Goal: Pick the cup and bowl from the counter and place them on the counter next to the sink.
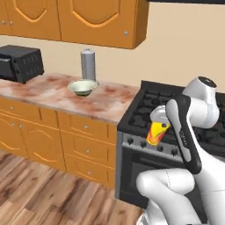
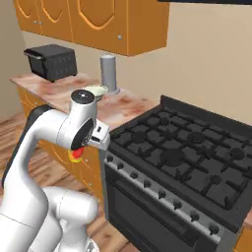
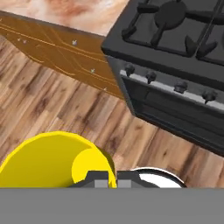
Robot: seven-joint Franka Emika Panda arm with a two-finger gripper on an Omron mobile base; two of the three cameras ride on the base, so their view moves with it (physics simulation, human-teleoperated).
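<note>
Hanging in the air in front of the black stove (image 1: 176, 110), above the wood floor (image 3: 52, 109), the yellow cup (image 1: 157, 132) with red-orange markings is seen pinched by the tool (image 3: 112, 179). In the hand view the two dark fingertips (image 3: 98, 178) are seen pressed close together on the cup's yellow wall, with the cup's open inside spread out at the lower left. From the left base view the cup is seen tilted, level with the row of stove knobs (image 1: 145, 143), partly hidden behind the dark-edged white arm. From the right base view just a bit of yellow and red of the cup (image 2: 77, 154) is seen under the wrist, off the front left corner of the stove.

The pale cream-green bowl (image 1: 82, 87) is seen resting upright on the marbled table (image 1: 52, 94), well apart from the cup. Just behind the bowl a tall grey canister (image 1: 88, 64) is stood near the wall. A black toaster oven (image 1: 19, 63) is set at the far left end of the table, under the orange wall cabinets (image 1: 88, 19). Orange drawers (image 1: 83, 132) are seen below the table.
</note>
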